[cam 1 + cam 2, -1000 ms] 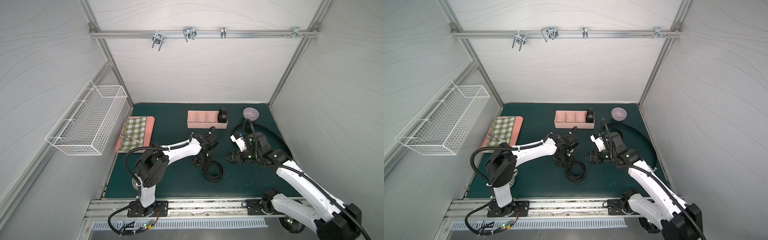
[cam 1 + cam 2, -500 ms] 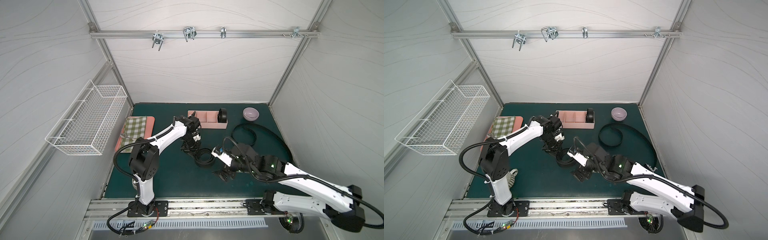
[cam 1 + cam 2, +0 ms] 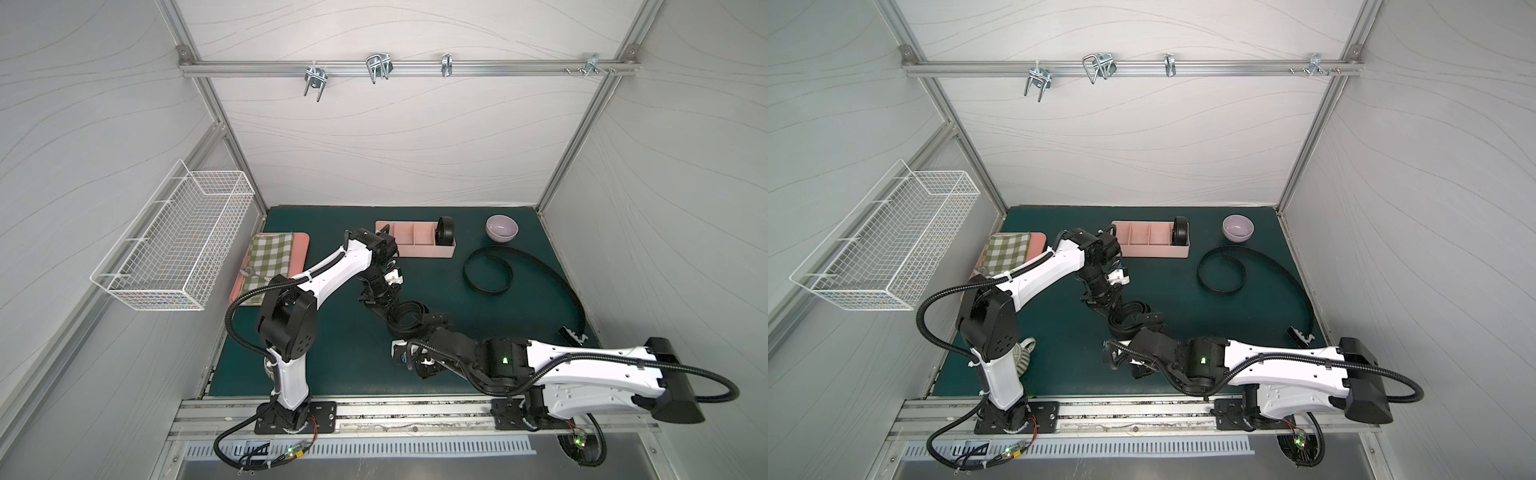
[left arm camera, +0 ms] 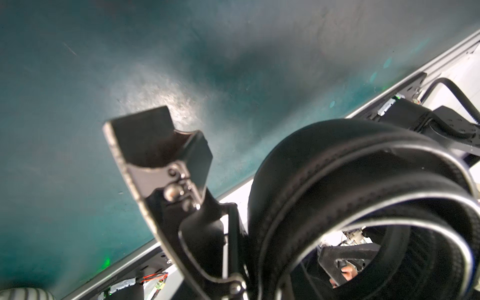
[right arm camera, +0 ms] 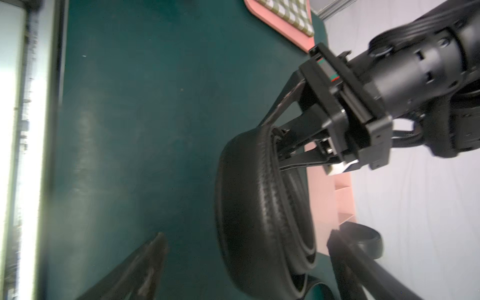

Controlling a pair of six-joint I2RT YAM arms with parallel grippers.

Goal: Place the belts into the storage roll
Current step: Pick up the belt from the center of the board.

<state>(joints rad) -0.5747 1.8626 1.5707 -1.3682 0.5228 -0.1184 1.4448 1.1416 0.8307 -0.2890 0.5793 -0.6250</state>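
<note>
Dark green mat (image 3: 332,357) floors a white-walled booth. Mid-frame, left gripper (image 3: 377,304) clamps 1 belt coil (image 3: 409,320); right gripper (image 5: 246,237) jaws gape, fingertips blurred.

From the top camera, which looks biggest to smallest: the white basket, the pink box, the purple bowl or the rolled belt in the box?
In a top view:
1. Basket, though it hangs nearer the camera.
2. Pink box.
3. Bowl.
4. Rolled belt, only a little smaller than the bowl.
</note>
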